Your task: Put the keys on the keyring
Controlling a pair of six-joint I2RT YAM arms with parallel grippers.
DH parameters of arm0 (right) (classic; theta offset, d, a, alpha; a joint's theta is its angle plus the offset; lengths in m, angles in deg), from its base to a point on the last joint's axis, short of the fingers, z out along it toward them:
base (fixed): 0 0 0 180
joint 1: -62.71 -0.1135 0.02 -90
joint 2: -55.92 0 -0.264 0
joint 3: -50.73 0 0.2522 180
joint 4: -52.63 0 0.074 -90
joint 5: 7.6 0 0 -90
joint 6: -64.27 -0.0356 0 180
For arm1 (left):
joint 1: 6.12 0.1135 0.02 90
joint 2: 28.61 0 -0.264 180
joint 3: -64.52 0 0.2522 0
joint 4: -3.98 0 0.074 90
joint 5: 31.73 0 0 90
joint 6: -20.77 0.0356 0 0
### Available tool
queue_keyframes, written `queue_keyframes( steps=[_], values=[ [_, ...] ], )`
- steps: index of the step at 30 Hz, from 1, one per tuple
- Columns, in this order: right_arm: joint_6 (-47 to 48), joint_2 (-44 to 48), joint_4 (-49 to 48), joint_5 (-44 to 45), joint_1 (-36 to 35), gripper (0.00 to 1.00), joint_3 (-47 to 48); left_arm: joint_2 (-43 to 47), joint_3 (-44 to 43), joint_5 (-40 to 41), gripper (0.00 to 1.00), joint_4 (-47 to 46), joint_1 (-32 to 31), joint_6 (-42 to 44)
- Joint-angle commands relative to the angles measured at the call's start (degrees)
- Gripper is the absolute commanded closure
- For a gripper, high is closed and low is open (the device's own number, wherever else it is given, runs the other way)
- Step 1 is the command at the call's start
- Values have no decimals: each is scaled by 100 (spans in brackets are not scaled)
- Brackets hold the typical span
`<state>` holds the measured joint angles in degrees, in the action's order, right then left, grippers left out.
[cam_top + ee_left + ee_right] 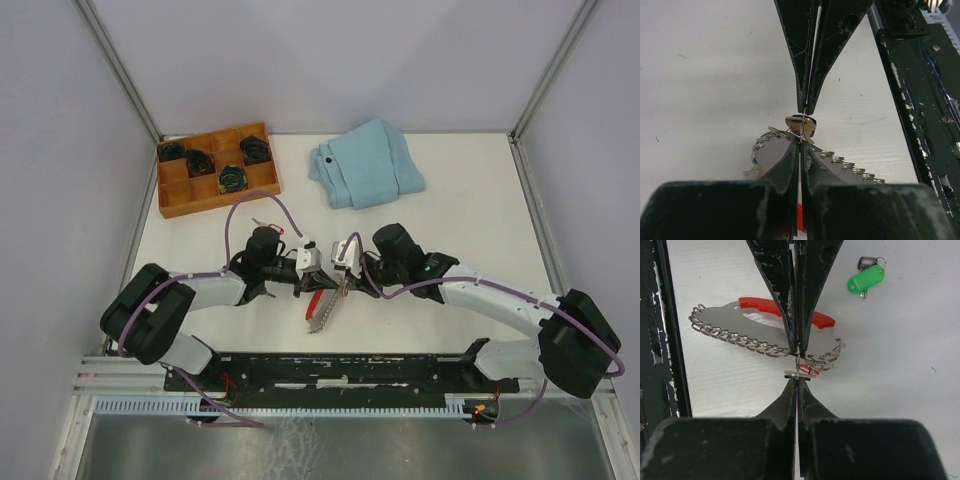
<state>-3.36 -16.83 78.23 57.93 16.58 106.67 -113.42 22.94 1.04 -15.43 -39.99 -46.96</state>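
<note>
The keyring [320, 308] lies near the table's front middle: a red curved strip [785, 310] on a silvery plate with a row of metal loops [740, 339]. My left gripper [320, 272] is shut on its end, and red shows between the jaws in the left wrist view. My right gripper [797, 382] faces it tip to tip, shut on a key [802, 372] with a pale tag [801, 125] at the loops. In the left wrist view my left gripper [801, 141] points at the right one's fingers [790, 45]. A green-tagged key [866, 279] lies loose beyond the keyring.
A wooden compartment tray [180, 192] holding dark round items stands at the back left. A folded light-blue cloth [365, 165] lies at the back middle. The black base rail [350, 365] runs along the near edge, close to the keyring.
</note>
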Motion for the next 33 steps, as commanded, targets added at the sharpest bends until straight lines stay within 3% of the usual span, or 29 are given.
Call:
queue_keyframes(
  steps=[1, 18, 33],
  values=[
    [28, -64, -361, -320, -50, 99, 326, -44, -222, -357, 97, -581, -23, -229],
    [185, -72, -387, -210, -98, 99, 421, -87, -247, -174, 97, -668, -32, -889],
    [251, 21, -154, -45, -136, 99, 581, 67, -252, 202, 97, -258, -46, -927]
  ],
)
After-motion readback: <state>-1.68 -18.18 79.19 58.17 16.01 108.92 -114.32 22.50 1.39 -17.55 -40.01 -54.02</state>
